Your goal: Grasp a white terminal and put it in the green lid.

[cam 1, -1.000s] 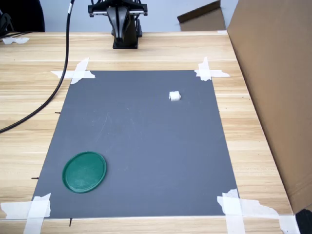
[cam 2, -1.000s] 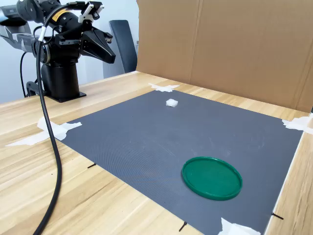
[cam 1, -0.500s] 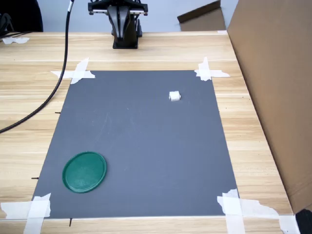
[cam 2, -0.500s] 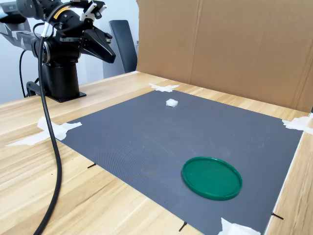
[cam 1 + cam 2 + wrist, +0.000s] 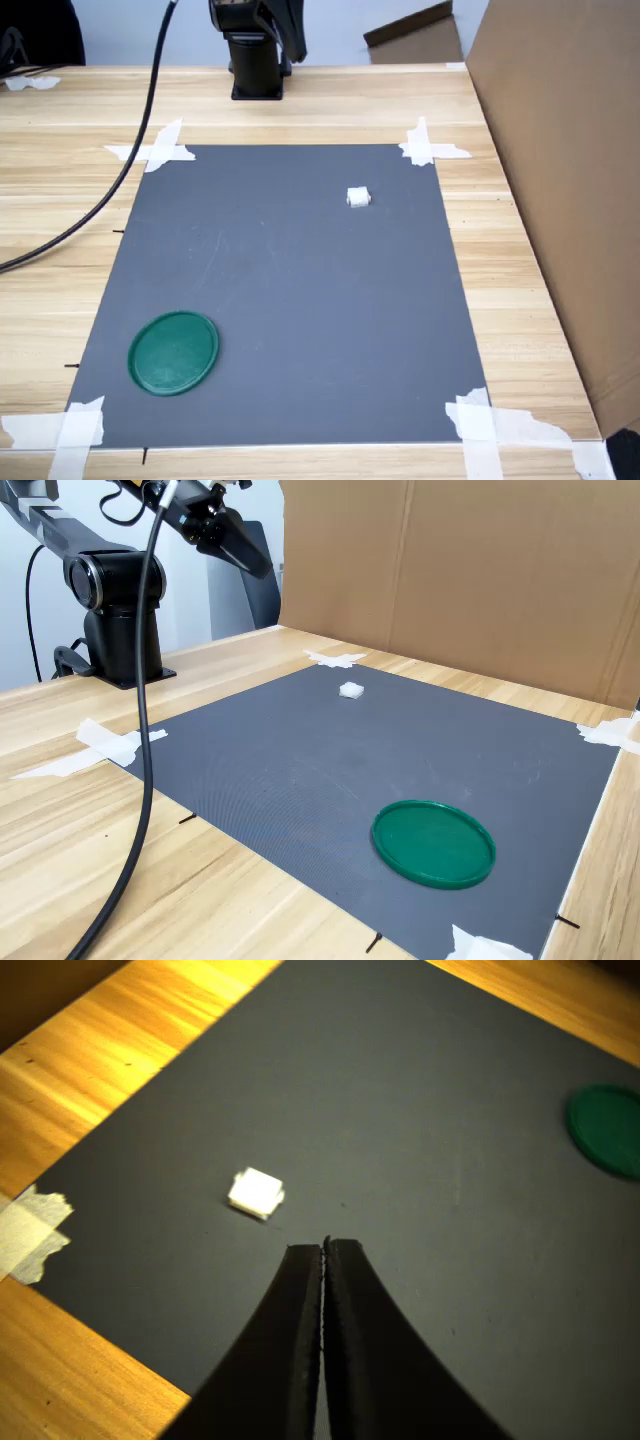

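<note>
Wrist view: claw fingers pressed together, empty; white terminal lies on mat just beyond tips, apart.

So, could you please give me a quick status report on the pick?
Gripper shut, empty, high above the mat. White terminal untouched on the grey mat. Green lid empty, at the far corner. Nothing in the way.

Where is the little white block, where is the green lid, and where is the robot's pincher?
white terminal (image 5: 358, 197), first exterior view, on its top face.
green lid (image 5: 173, 352), first exterior view, middle of the flat disc.
gripper (image 5: 324, 1249), wrist view, at the tips of the two closed black fingers.
</note>
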Action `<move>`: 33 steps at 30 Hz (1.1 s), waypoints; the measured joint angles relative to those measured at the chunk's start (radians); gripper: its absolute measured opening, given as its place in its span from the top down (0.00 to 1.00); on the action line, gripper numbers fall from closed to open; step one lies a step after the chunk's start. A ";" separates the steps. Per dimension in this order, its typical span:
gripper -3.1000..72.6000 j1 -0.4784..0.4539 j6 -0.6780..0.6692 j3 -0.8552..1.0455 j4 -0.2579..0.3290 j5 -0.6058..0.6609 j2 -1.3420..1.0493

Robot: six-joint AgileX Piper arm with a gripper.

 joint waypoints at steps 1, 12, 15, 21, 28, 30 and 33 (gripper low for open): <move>1.00 0.000 -0.041 -0.010 0.028 0.009 0.013; 1.00 0.000 -0.227 -0.100 0.117 0.148 0.165; 1.00 0.000 -0.227 -0.104 0.145 0.129 0.185; 1.00 0.010 -0.227 -0.192 0.163 0.151 0.233; 0.98 0.183 -0.024 -0.316 -0.075 0.177 0.506; 0.92 0.183 0.014 -0.357 -0.120 0.214 0.579; 0.83 0.184 0.019 -0.390 -0.148 0.265 0.636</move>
